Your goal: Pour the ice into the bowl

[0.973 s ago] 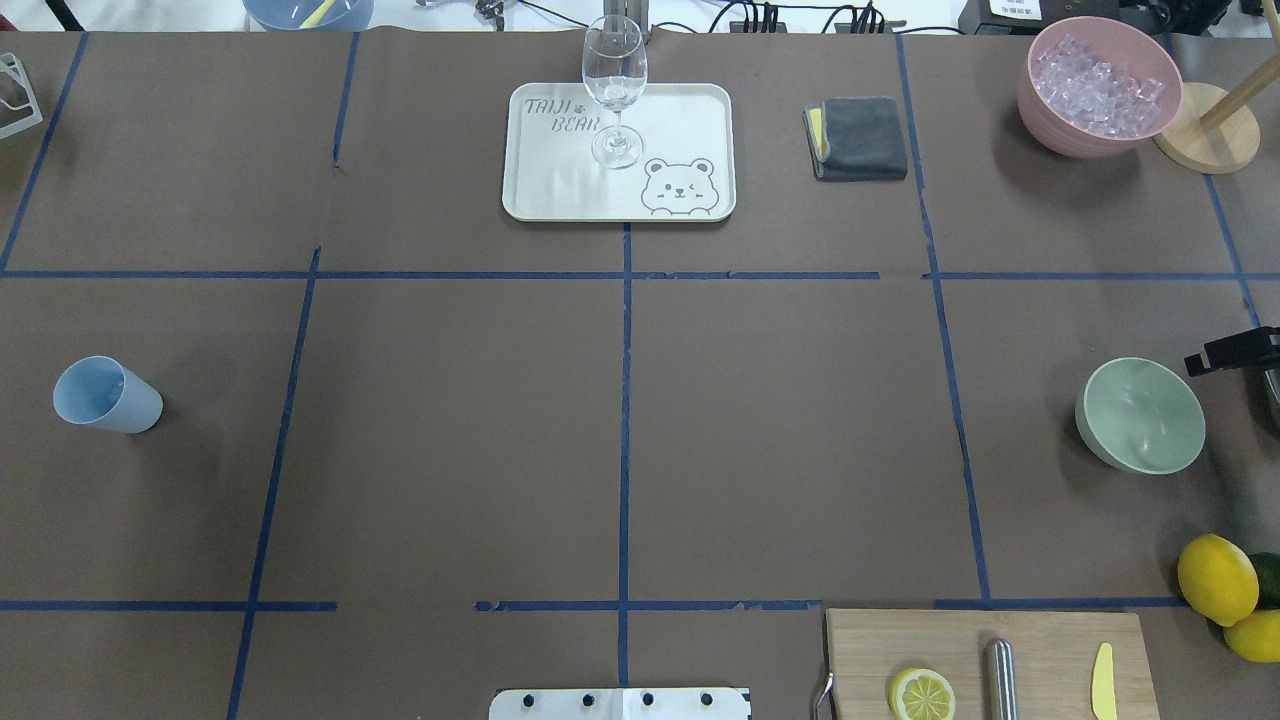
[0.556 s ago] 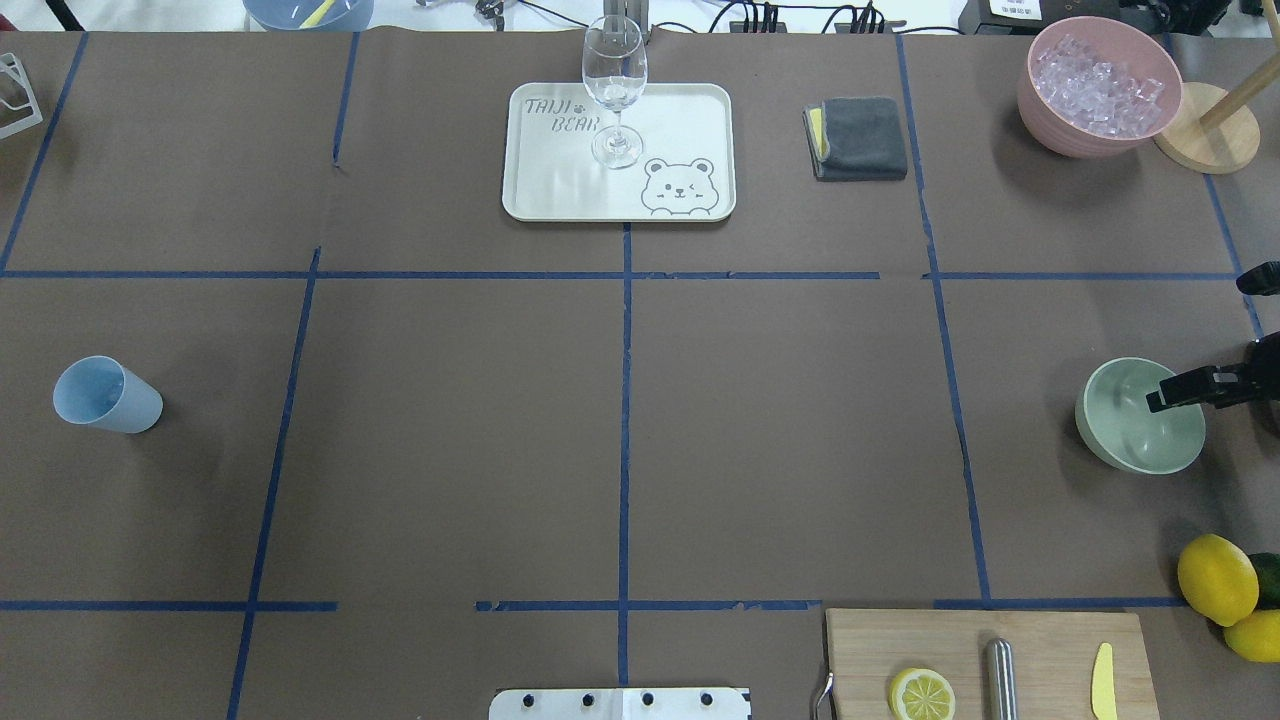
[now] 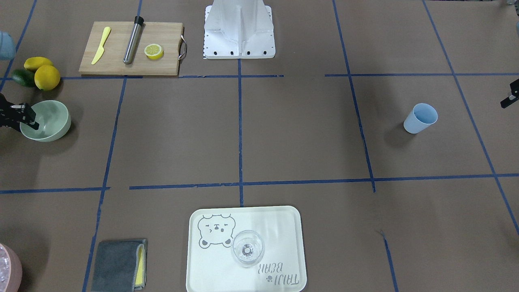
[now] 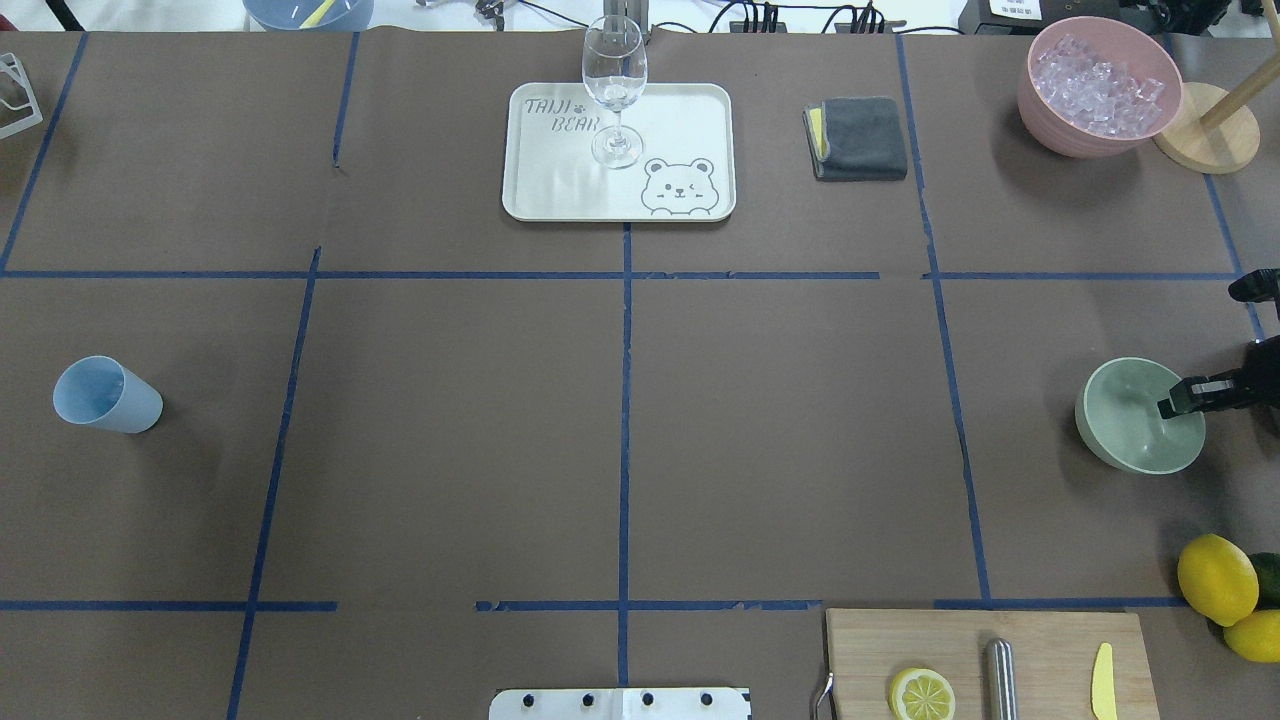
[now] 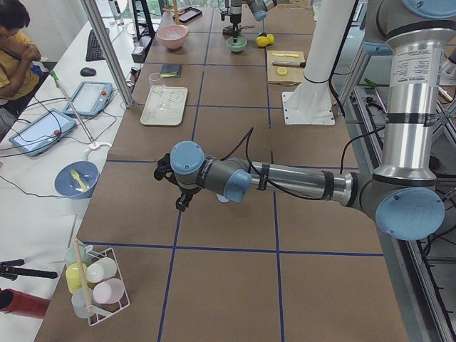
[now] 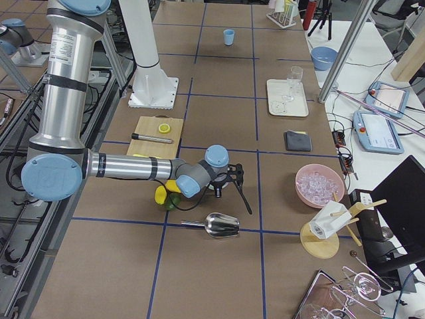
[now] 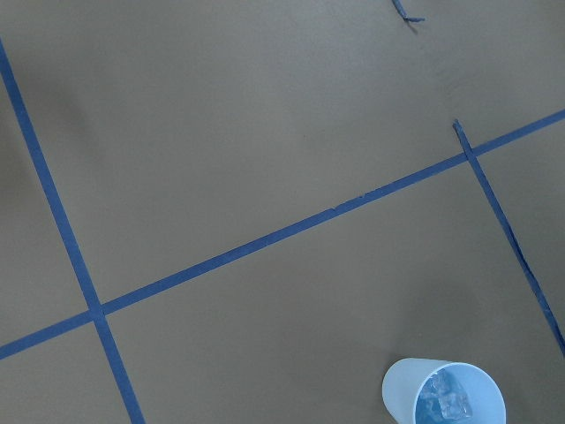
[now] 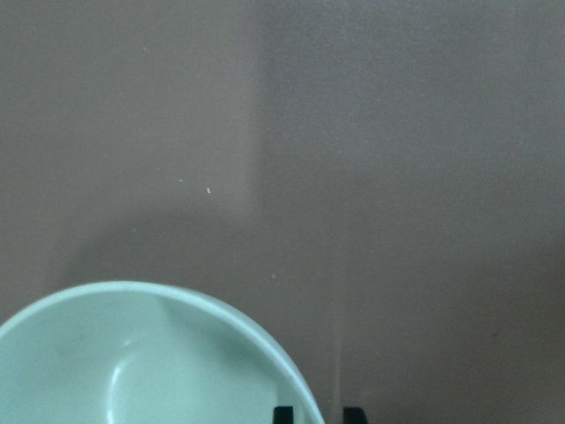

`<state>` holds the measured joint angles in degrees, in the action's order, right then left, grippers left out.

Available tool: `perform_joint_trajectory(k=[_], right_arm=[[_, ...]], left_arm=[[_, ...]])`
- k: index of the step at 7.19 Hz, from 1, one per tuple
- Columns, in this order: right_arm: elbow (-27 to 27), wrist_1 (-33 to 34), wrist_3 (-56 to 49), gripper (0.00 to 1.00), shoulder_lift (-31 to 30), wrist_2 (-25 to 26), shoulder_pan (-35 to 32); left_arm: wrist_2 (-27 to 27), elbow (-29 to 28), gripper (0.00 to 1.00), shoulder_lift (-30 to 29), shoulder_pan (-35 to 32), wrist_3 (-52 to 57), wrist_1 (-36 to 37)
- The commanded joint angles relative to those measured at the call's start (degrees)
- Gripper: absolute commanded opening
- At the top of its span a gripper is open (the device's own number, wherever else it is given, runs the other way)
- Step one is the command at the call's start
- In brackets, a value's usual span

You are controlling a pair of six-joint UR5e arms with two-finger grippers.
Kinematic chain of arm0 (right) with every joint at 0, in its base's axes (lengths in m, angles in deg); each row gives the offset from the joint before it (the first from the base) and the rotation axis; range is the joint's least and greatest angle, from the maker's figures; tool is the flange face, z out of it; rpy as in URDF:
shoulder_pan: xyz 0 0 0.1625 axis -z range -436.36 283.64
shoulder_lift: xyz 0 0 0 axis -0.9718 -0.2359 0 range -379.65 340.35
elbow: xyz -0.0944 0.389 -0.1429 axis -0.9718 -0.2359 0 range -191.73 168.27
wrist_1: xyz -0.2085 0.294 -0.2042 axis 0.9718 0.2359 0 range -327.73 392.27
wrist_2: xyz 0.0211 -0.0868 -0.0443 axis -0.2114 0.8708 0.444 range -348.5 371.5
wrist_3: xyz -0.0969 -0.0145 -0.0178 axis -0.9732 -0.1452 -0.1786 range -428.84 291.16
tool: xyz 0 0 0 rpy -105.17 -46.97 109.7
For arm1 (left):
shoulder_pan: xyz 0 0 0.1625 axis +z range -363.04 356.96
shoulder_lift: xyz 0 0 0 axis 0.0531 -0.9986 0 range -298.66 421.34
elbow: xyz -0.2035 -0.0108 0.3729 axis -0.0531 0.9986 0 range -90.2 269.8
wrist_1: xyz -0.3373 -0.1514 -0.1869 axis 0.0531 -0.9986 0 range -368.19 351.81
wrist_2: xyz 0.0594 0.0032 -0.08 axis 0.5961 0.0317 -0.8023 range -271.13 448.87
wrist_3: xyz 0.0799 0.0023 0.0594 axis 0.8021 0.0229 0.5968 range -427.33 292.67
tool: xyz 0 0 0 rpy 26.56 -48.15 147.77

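Note:
The pale mint-green bowl stands at the table's right side, at the left in the front view. My right gripper is closing at the bowl. Its black fingers straddle the rim on the robot's right, one inside and one outside. The light blue cup stands alone at the far left. In the left wrist view the ice lies as a few clear cubes in the bottom of that cup. My left gripper hovers beyond the cup; it is open.
A wine glass stands on the bear tray at the back. Near it are a grey cloth and a pink tub full of ice cubes. Lemons and a cutting board lie close to the bowl.
My right gripper came in from the right edge over the bowl, then settled with one finger inside its rim. The cup and bowl have not moved.

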<state>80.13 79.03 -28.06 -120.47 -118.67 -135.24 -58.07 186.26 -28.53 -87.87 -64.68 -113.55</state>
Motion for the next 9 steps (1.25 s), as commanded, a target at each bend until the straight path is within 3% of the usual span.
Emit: perform_joint_trajectory(k=[1, 2, 5, 8, 9], right_arm=[[1.7, 0.0, 2.0, 0.00, -0.1, -0.3, -0.2], [3.0, 0.0, 2.2, 0.00, -0.1, -0.1, -0.2], [13.3, 0.4, 13.2, 0.00, 1.1, -0.7, 0.0], [14.5, 0.7, 28.0, 0.00, 11.1, -1.3, 3.1], [14.5, 0.7, 34.1, 0.00, 14.7, 0.6, 6.1]], left_arm=[[0.0, 0.1, 1.00, 0.0, -0.1, -0.4, 0.0], [0.0, 0.0, 1.00, 0.0, -0.1, -0.4, 0.0], [0.0, 0.0, 1.00, 0.0, -0.1, -0.3, 0.0], [0.0, 0.0, 1.00, 0.0, 0.0, -0.5, 0.0], [0.0, 0.0, 1.00, 0.0, 0.0, -0.5, 0.0]])
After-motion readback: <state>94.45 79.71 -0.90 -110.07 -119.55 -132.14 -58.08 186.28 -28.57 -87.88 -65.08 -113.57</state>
